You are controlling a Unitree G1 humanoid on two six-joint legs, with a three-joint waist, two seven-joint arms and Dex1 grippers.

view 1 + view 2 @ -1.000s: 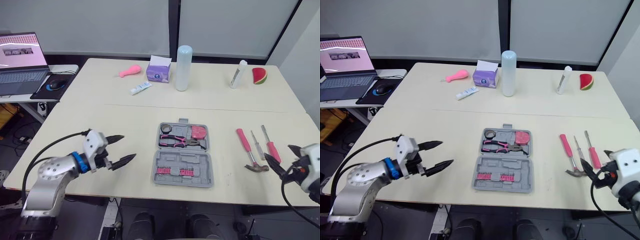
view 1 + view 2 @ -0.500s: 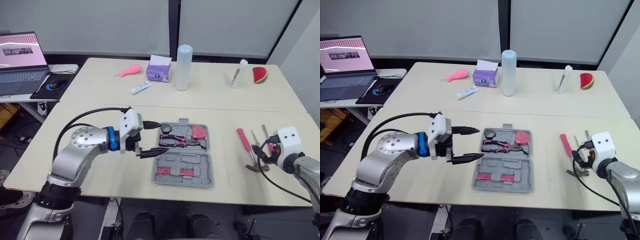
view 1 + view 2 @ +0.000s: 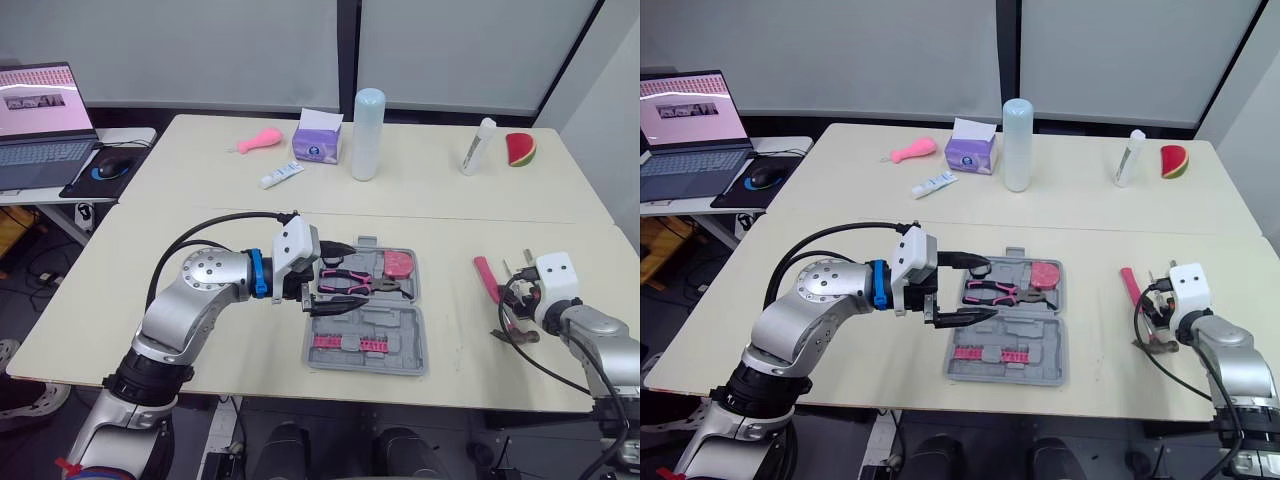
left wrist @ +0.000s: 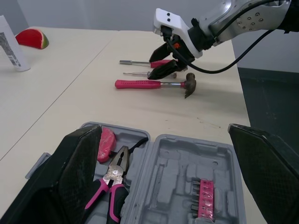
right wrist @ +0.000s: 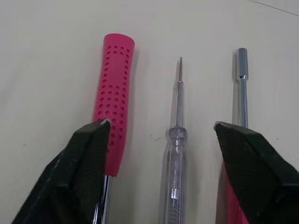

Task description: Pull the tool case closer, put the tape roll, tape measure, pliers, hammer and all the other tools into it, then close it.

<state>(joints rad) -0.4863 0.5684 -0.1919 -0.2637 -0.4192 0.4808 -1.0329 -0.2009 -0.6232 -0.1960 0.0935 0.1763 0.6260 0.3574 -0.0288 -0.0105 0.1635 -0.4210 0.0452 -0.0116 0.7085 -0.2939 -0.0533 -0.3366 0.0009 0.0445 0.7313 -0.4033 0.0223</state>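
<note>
Beige tables (image 3: 420,190); grey wall panels (image 3: 200,50), perhaps blinds; side desk (image 3: 135,135)

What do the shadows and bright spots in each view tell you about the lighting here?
Left eye view: the table is evenly lit, with no hard-edged shadow around the tool case; the laptop screen glows. Left wrist view: the hammer casts only a faint, soft shadow close beside it. Right wrist view: the same beside the screwdriver, suggesting diffuse overhead light.

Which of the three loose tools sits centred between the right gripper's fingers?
The clear-handled screwdriver, flanked by the pink hammer and the socket-tipped driver.
</note>
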